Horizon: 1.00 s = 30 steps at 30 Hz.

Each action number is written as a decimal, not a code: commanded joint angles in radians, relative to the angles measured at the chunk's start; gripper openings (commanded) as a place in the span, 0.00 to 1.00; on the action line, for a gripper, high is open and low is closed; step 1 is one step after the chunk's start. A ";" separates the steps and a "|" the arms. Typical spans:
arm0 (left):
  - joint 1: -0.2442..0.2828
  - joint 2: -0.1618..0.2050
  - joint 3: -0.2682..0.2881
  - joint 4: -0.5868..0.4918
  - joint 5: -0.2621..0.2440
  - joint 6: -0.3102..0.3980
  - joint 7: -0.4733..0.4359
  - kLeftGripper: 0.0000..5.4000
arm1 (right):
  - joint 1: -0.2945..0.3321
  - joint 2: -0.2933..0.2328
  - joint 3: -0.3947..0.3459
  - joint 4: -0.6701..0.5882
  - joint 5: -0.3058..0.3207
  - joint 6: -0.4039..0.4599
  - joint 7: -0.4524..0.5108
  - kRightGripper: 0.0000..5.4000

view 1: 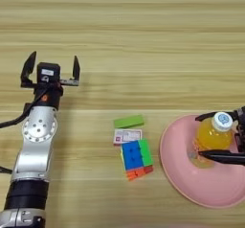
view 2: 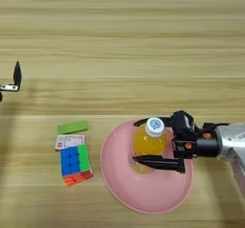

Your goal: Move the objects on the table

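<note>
At the left of the frame you have the left gripper held over bare table, its silver arm running up from the lower left corner and its two black fingers spread wide apart with nothing between them. Moving right to the lower centre, you find three small things clustered close together: the green block lies furthest up, tilted slightly; just below it sits the flat red-and-white packet; and below that, overlapping or touching the packet's lower edge, is the multicoloured puzzle cube, showing blue, green and orange faces. Just to the right of the cube, with a narrow strip of wood between, lies a pink plate, which fills the lower right of the left eye view. On the plate's upper middle part you see the orange drink bottle, upright with its white cap towards the camera. Your right gripper reaches in from the right edge, one black finger along the upper side of the bottle and the other along its lower side, so the jaws are still closing around the bottle over the plate; whether the bottle's base touches the plate cannot be told
</note>
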 commanded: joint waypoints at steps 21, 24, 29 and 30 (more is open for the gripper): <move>0.013 0.021 -0.016 0.005 0.000 -0.031 -0.044 1.00 | -0.130 0.002 -0.104 -0.190 0.148 0.140 -0.141 0.65; 0.013 0.023 -0.020 0.005 -0.004 -0.037 -0.052 1.00 | -0.166 0.002 -0.102 -0.200 0.125 0.152 -0.182 0.65; 0.016 0.026 -0.022 0.000 -0.006 -0.040 -0.058 1.00 | -0.240 0.013 -0.084 -0.195 0.071 0.175 -0.278 0.65; 0.016 0.027 -0.022 0.000 -0.007 -0.042 -0.060 1.00 | -0.252 0.017 -0.077 -0.196 0.061 0.179 -0.295 0.65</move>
